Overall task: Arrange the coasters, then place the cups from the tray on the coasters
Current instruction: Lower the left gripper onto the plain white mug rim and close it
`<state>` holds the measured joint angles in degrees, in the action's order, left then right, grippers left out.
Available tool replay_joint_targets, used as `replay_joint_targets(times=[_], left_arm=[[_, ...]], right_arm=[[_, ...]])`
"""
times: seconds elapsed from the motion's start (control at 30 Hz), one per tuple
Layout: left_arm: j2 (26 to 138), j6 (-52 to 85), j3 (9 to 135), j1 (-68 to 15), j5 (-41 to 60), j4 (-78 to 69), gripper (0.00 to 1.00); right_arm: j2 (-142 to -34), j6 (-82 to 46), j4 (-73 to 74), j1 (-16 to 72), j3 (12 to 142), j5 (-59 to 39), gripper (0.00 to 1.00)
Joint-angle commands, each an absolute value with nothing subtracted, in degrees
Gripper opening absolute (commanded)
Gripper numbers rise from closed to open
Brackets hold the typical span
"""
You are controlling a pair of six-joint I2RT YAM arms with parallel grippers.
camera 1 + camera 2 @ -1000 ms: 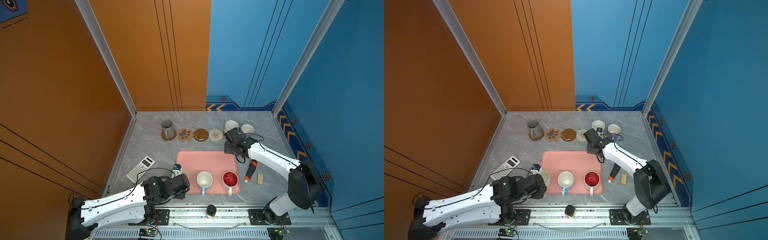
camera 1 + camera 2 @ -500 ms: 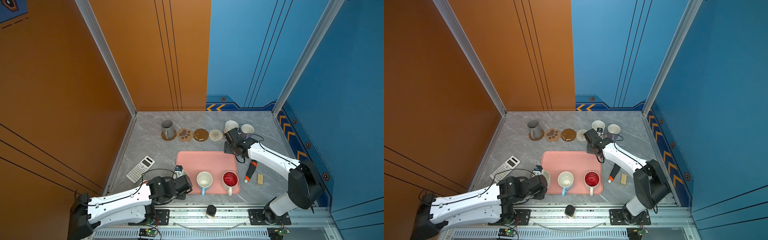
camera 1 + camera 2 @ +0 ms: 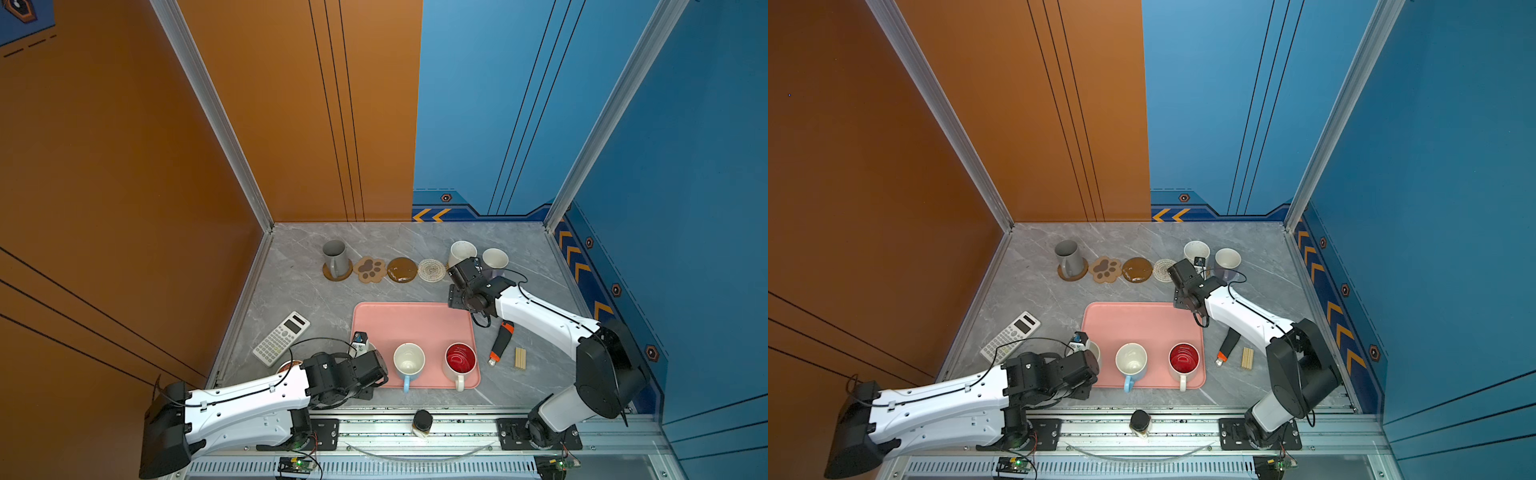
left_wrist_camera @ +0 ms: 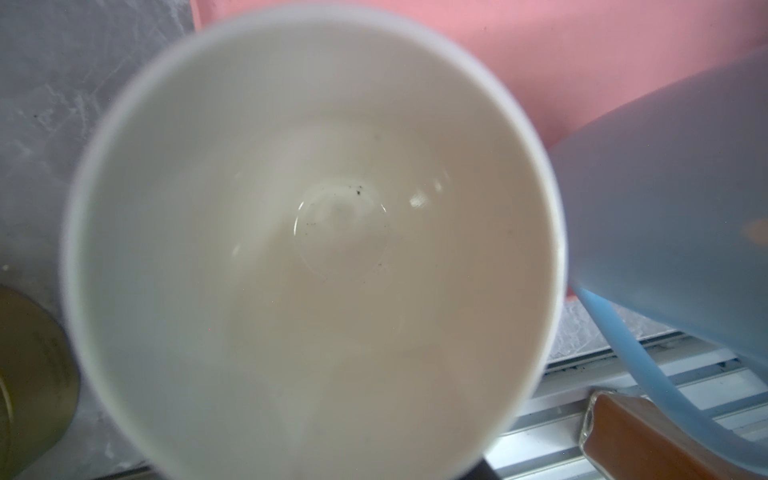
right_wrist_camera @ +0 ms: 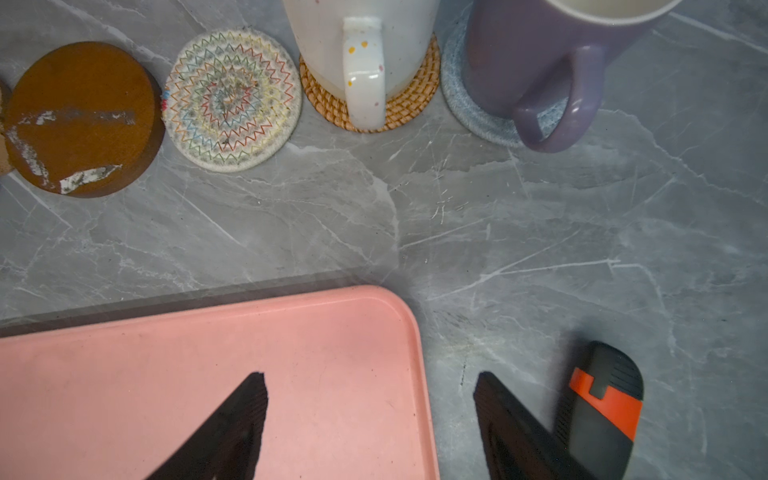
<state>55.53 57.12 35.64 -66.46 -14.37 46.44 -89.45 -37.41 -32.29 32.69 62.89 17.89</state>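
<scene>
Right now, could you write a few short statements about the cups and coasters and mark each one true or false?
The tall grey mug stands on a glossy brown disc coaster. True.
The brown paw-shaped coaster carries a cup. False: it is bare.
The large pink rectangular tray is empty. False: the light blue mug and the white mug with red inside stand on it.
The right hand is open and holds nothing. True.
The lavender mug lies on its side. False: it stands upright on the grey-blue woven round coaster.
</scene>
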Motion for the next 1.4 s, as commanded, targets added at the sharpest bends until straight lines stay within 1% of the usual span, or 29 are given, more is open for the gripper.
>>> replay_joint_targets(times=[0.0, 0.13, 0.4, 0.53, 0.9, 1.1, 1.37], left_arm=[[55.9, 57.6, 34.5, -66.7, -15.6, 46.1, 0.34], [56.7, 57.2, 34.7, -66.4, -15.6, 45.9, 0.31], [58.8, 56.9, 35.2, -66.1, -15.7, 45.9, 0.32], [59.0, 56.8, 35.3, -65.9, -16.2, 45.8, 0.30], [58.8, 56.9, 35.0, -65.7, -16.2, 45.9, 0.13], [58.7, 56.9, 35.1, -65.6, -16.2, 45.9, 0.00], [59.2, 56.0, 37.1, -65.6, -17.2, 46.6, 0.00]], right_arm=[[-88.2, -38.3, -32.2, 32.7, 62.3, 18.9, 0.77], [-88.3, -38.2, -32.2, 32.6, 62.3, 18.8, 0.78], [-88.4, -38.2, -32.2, 32.6, 62.4, 18.7, 0.78], [-88.5, -38.1, -32.2, 32.5, 62.5, 18.7, 0.78], [-88.4, -38.4, -32.2, 32.5, 62.3, 18.5, 0.78], [-88.0, -38.4, -32.2, 32.5, 62.0, 18.6, 0.78], [-87.1, -38.4, -32.2, 32.4, 61.5, 18.8, 0.78]])
